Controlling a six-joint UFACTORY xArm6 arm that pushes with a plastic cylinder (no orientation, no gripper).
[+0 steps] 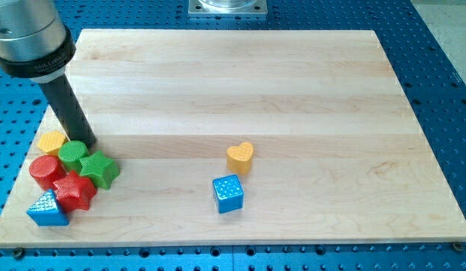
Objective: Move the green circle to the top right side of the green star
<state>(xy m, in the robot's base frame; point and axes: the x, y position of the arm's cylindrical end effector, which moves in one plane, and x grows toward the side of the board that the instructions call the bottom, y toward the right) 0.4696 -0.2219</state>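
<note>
Where blue pegboard (436, 90) surrounds wooden board (255, 83), my tip (88, 143) touches green circle (71, 155)

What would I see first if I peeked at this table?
First comes the big dark rod at the view's left, with my tip right beside the green circle block at its upper right edge. That circle sits in a tight bunch with the green star block, a red star block and others. Out in the middle, an orange heart block and a blue cube block stand alone on the pale wooden board.
</note>
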